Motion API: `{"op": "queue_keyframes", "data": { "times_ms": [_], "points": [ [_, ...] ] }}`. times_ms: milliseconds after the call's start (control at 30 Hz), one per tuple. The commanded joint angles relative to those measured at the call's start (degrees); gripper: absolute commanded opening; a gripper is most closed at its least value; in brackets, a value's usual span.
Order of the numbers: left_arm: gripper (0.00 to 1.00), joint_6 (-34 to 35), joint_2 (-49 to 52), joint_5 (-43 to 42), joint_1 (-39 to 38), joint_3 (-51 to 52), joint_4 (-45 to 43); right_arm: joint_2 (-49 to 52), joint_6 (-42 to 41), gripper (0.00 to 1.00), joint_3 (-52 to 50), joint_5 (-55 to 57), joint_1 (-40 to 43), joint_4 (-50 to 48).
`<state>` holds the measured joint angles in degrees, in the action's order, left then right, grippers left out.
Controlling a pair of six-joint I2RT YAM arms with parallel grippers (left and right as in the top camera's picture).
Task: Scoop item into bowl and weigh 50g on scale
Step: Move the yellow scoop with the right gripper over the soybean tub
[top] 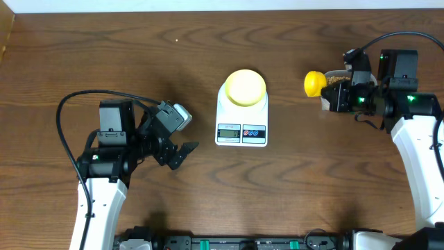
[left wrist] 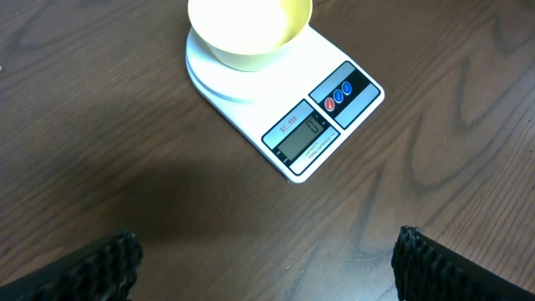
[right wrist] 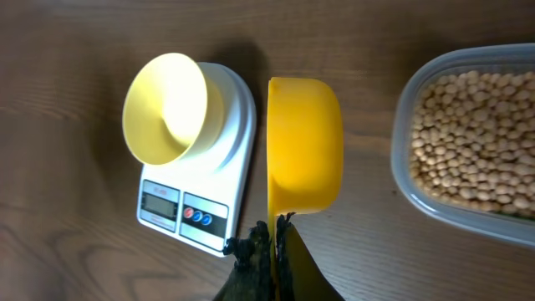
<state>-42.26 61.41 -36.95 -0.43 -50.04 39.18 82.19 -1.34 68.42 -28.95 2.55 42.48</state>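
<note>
- bowl (top: pixel 244 87) sits on scale (top: pixel 241 128), so beans (right wrist: pixel 481 134) weigh directly.
- right tool (right wrist: pixel 274 249) pinches scoop (right wrist: pixel 305 155) by its handle, tipped sideways, between scale and bean tub (right wrist: pixel 407 167); likely to dip next.
- left tool (top: pixel 179 154) spread, empty, parked beside scale.

Legible text: scale (left wrist: pixel 288 117) label reads SF-400, display shows 0

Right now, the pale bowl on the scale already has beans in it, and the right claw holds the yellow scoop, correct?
Not quite: the bowl on the scale is empty, as the left wrist view shows. The right gripper does hold the yellow scoop.
</note>
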Motion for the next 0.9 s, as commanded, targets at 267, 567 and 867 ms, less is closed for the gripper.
{"op": "queue_keyframes", "data": {
  "times_ms": [267,567,867],
  "points": [
    [0.98,-0.35,0.33,0.2,0.26,0.17,0.17,-0.57,2.71,0.01,1.29,-1.9,0.04,-7.93],
    [0.98,-0.35,0.33,0.2,0.24,0.17,0.17,-0.55,-6.12,0.01,1.31,-2.08,0.72,-13.11],
    [0.98,-0.35,0.33,0.2,0.24,0.17,0.2,-0.55,-6.49,0.01,1.33,-1.16,2.91,-10.4]
  ]
}}
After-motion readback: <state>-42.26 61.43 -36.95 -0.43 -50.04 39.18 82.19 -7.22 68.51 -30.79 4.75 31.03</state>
